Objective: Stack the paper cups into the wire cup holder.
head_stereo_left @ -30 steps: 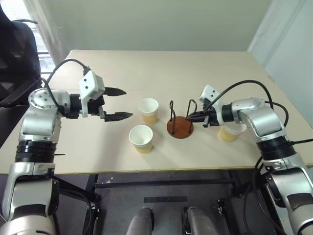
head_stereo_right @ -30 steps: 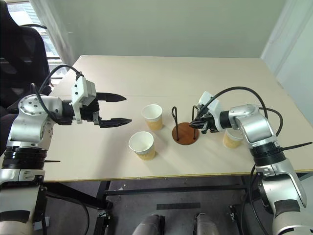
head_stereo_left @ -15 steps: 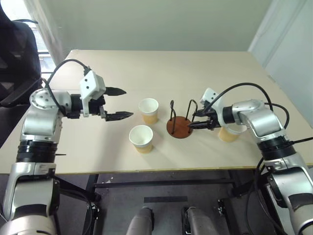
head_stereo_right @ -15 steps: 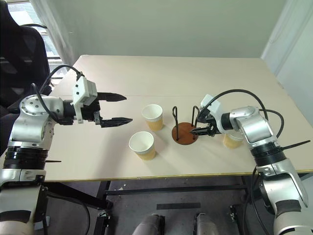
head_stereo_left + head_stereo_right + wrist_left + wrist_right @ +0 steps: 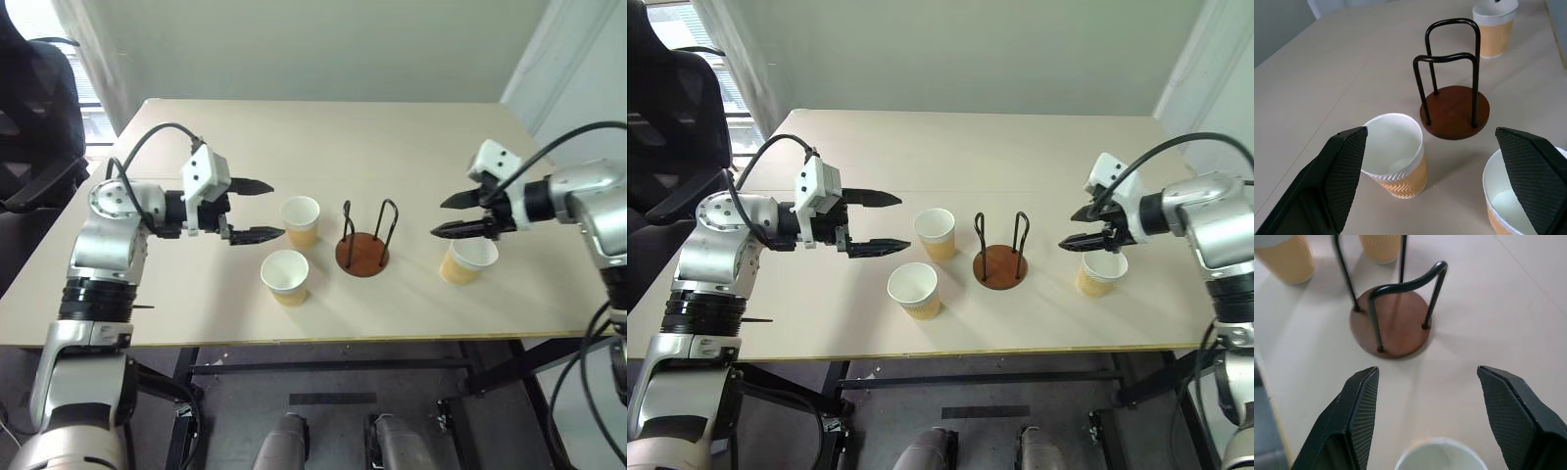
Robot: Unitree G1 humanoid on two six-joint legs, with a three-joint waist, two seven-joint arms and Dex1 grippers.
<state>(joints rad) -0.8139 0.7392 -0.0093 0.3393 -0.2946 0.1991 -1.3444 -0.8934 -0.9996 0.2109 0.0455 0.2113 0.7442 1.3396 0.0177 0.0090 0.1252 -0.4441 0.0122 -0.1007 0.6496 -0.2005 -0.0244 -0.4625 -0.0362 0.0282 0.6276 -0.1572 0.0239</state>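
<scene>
Three tan paper cups with white rims stand upright on the table: one (image 5: 299,220) just left of the wire cup holder (image 5: 362,250), one (image 5: 284,277) nearer the front edge, one (image 5: 467,259) to the holder's right. The holder, a brown disc with two black wire loops (image 5: 1452,58), stands empty. My left gripper (image 5: 270,209) is open, level, pointing at the two left cups from close by and holding nothing. My right gripper (image 5: 441,217) is open above the right cup (image 5: 1442,455), pointing down towards the holder (image 5: 1391,328), with nothing between its fingers.
The pale table (image 5: 333,137) stretches far behind the cups. A black office chair (image 5: 34,108) stands past the table's left edge. A wall corner (image 5: 578,59) rises at the back right.
My right gripper has opened and pulled away from the holder's wire, rising to the right over the right cup. My left gripper has shifted a little toward the cups.
</scene>
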